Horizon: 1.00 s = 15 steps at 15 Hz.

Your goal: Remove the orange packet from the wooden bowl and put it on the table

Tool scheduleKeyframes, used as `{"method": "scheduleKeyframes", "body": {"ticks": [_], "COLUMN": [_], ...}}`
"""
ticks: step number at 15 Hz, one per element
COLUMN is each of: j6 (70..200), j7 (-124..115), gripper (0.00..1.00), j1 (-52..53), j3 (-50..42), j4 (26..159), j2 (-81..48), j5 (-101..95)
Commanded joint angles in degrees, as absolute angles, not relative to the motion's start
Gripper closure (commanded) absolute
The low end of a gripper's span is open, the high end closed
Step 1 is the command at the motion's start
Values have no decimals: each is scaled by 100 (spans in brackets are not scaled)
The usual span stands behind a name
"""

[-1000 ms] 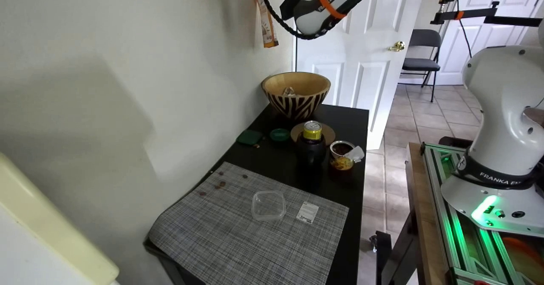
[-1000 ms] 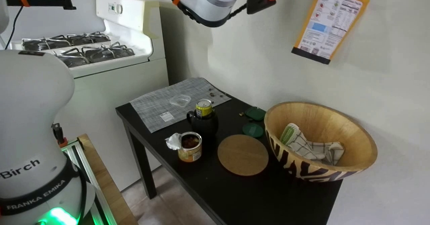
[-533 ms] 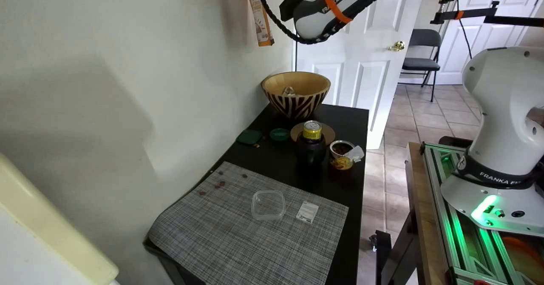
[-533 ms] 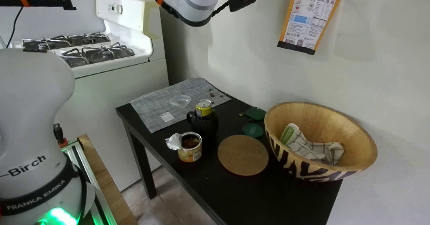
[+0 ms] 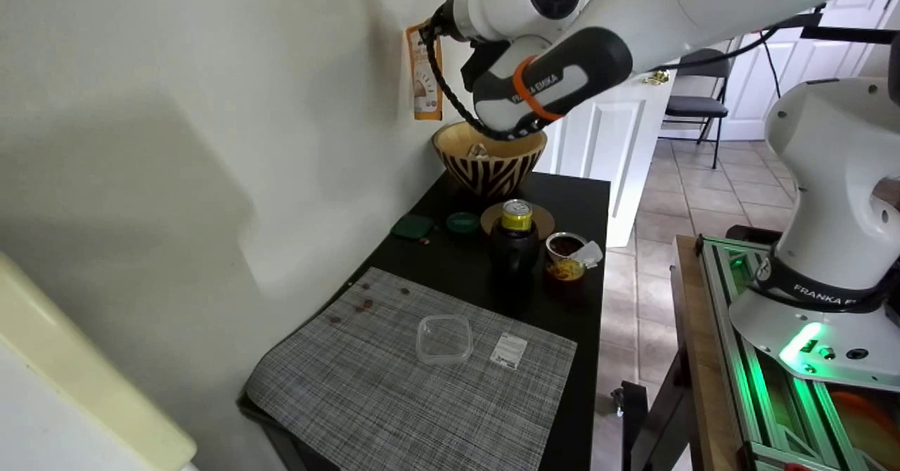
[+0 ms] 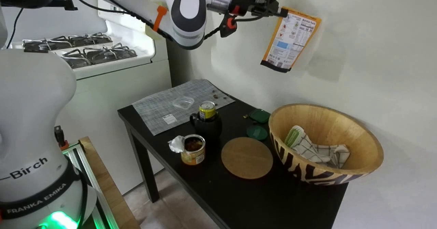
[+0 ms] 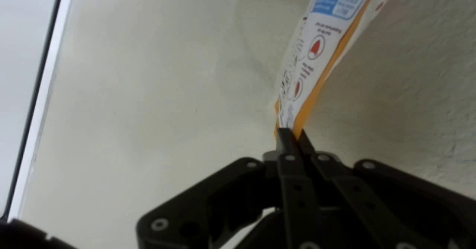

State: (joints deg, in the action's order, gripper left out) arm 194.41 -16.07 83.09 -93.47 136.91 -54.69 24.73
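Now lower: orange packet [image 6: 291,40], eleven o'clock from wooden bowl [image 6: 333,129] in an exterior view.
Gripper [image 7: 296,139] jaws closed on packet's edge; descent suggests table [image 6: 269,205] next.

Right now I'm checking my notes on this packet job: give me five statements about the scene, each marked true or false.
1. The gripper is closed on the orange packet. True.
2. A checked cloth lies in the wooden bowl. True.
3. The orange packet lies in the wooden bowl. False: it hangs from the gripper, outside the bowl.
4. A clear plastic container sits on the placemat. True.
5. The wooden bowl stands on the placemat. False: it stands on the black table, apart from the placemat.
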Motion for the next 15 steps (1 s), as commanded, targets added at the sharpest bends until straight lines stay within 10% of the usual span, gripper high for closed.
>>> {"method": "scheduleKeyframes", "body": {"ticks": [1, 15], "j6": [19041, 20751], "j7": [-2026, -1834], "gripper": [99, 97], "j1": [8852, 8733], "j3": [-8993, -7407], "j4": [14021, 13216], "j2": [-6451, -5843], "j5": [3123, 3375]}}
